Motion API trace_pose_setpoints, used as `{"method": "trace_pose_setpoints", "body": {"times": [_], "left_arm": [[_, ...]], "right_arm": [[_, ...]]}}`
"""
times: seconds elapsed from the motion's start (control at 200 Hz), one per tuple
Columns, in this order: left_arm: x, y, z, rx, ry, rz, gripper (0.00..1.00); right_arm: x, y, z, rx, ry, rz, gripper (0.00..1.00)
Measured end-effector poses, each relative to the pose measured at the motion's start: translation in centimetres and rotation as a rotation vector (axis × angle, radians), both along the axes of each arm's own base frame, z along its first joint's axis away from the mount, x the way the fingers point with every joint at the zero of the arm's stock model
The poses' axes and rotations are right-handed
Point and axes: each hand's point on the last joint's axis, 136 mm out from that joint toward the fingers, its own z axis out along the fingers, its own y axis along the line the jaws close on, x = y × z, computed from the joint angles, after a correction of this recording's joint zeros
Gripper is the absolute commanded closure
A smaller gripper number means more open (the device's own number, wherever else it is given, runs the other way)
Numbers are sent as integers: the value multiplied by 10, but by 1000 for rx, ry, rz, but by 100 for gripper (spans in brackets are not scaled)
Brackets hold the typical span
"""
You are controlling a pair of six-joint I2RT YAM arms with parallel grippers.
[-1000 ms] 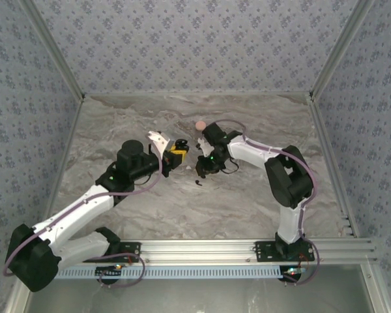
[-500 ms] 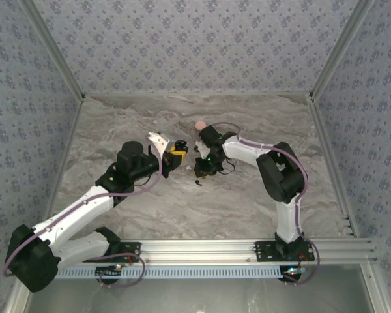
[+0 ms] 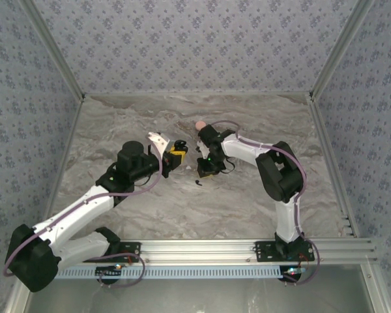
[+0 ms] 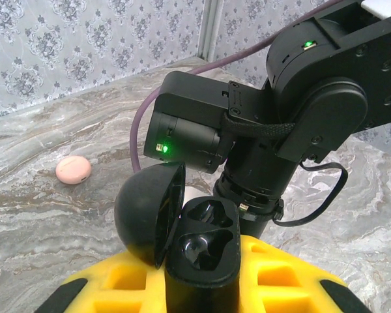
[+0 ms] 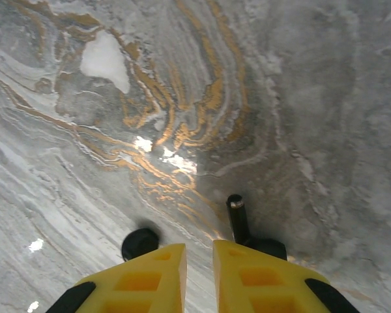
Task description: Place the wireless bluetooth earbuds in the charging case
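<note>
Crowding together mid-counter, both arms work a tight spot with open marble all around.
Room to spare out there: the counter (image 3: 260, 124) stretches off to the papered walls (image 3: 182, 45) on three sides and to the metal rail (image 3: 202, 248) at the near edge. The left arm (image 3: 85, 208) reaches long and high, its jaws clamped on the charging case (image 4: 202, 251), lid (image 4: 146, 212) swung open to the left and sockets facing up. The right arm (image 3: 280, 176) folds at the elbow and doubles back left, jaws aimed down at the marble with just a thin slit between them. Are they pinching anything? No! An earbud stem (image 5: 237, 215) pokes out past one fingertip. One earbud (image 3: 199, 183) lies on the counter just near-side of those jaws. The pink disc (image 4: 73, 170) sits behind.
</note>
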Motion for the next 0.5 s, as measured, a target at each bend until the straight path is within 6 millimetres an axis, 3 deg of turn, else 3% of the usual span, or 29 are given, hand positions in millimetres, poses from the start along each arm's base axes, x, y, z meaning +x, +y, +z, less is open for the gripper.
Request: {"method": "trace_pose_setpoints", "body": {"times": [0.5], "left_arm": [[2, -2, -7, 13, 17, 1, 80]], "right_arm": [[3, -33, -1, -187, -40, 15, 78]]}}
